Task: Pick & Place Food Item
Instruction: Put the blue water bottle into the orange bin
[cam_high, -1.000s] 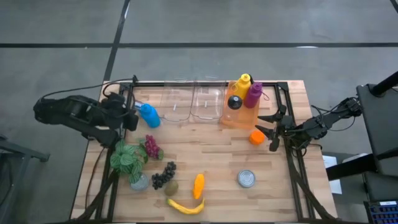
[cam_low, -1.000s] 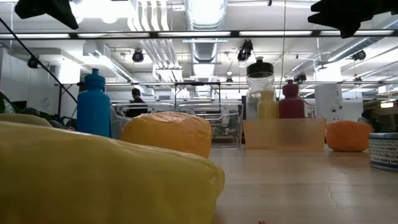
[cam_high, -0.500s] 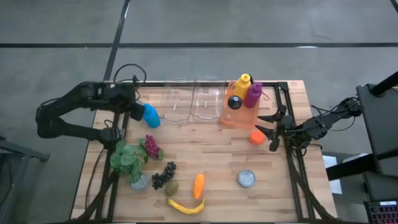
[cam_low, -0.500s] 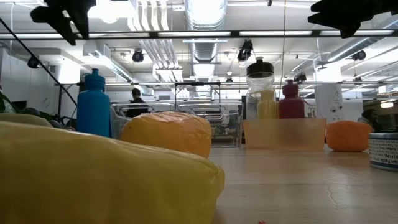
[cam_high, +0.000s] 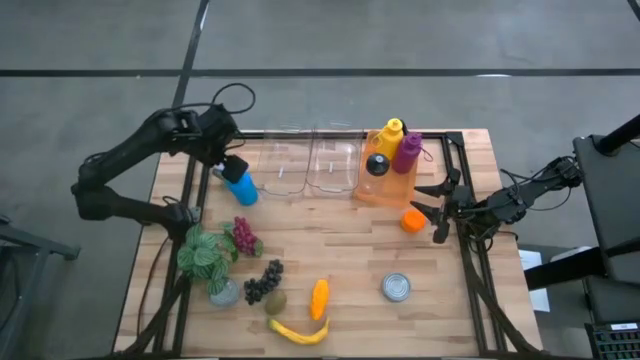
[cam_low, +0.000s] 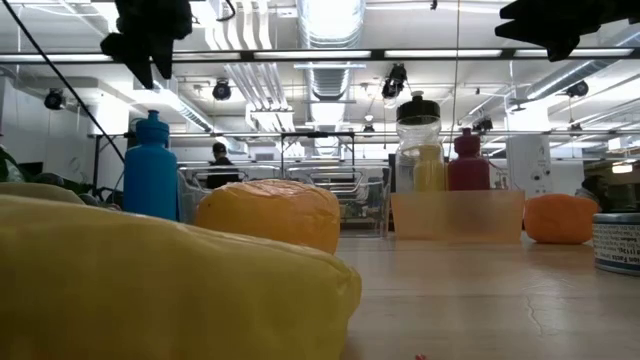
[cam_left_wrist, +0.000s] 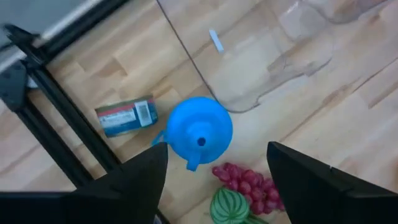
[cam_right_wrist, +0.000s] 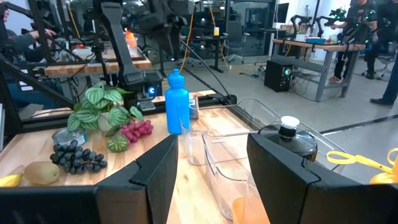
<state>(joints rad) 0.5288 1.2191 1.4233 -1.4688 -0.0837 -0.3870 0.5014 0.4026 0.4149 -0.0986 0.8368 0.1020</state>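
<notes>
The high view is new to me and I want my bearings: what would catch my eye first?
The left gripper, jaws open, hangs over the blue bottle at the table's back left. At the back, three bottles stand in an orange bin beside clear containers. Near the front lie dark grapes, a banana and a can; the right gripper waits by the orange fruit.

1. The left arm reaches in over the far left corner of the worktop, bent at the elbow, wrist pointing down.
2. The left tool (cam_high: 232, 166) hangs above the worktop, fingers (cam_left_wrist: 134, 180) spread apart, holding nothing.
3. The right arm waits at the right edge, stretched low.
4. The right tool (cam_high: 436, 211) points left, fingers (cam_right_wrist: 280, 165) parted, empty.
</notes>
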